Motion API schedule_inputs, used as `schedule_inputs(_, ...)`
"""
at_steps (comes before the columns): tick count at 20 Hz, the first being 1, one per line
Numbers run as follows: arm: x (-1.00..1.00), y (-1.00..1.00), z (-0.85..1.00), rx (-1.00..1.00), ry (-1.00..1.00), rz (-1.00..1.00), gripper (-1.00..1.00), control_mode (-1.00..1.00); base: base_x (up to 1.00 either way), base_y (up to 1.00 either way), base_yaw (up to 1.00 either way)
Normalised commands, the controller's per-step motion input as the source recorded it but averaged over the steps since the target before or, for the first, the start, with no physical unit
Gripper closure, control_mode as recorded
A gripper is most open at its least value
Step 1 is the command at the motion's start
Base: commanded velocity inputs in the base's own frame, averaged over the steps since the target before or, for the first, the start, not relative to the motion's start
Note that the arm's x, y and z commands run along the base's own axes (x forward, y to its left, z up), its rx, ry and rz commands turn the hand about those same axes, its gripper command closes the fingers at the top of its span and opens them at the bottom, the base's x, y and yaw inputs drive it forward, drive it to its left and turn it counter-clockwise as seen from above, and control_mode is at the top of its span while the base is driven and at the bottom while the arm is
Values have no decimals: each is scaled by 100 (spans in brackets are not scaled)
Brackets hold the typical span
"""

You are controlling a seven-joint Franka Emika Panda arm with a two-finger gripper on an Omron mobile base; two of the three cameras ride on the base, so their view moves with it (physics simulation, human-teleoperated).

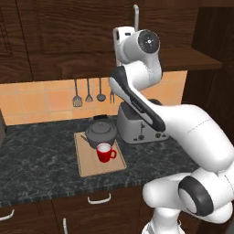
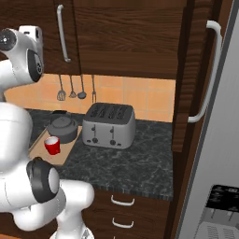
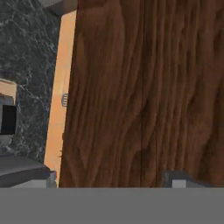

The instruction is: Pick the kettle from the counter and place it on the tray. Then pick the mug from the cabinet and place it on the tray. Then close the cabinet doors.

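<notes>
Tool state: cannot tell | mug upright, handle rightward | kettle behind, on tray

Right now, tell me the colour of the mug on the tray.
Glossy red with a white inside; the mug shows best in the left base view.

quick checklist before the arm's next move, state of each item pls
1. kettle on the tray: ok
2. mug on the tray, upright, in front of the kettle: ok
3. cabinet doors shut: only the left one looks closed in the right base view, the right one is still open: not yet
4. gripper empty: nothing between its tips: ok
5. toaster beside the tray, undisturbed: ok
</notes>
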Motion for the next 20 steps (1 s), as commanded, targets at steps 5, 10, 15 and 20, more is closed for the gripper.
schedule_inputs(5, -78, 4, 0, -9, 5, 9, -100, -100, 0, 0, 0)
schedule_inputs(10, -64, -2, 0, -2, 6, 0, -100, -100, 0, 0, 0)
schedule_inputs(15, -65, -25, 0, 0, 0, 0, -100, -100, 0, 0, 0)
schedule_inputs(20, -52, -39, -3, 0, 0, -6, -100, -100, 0, 0, 0)
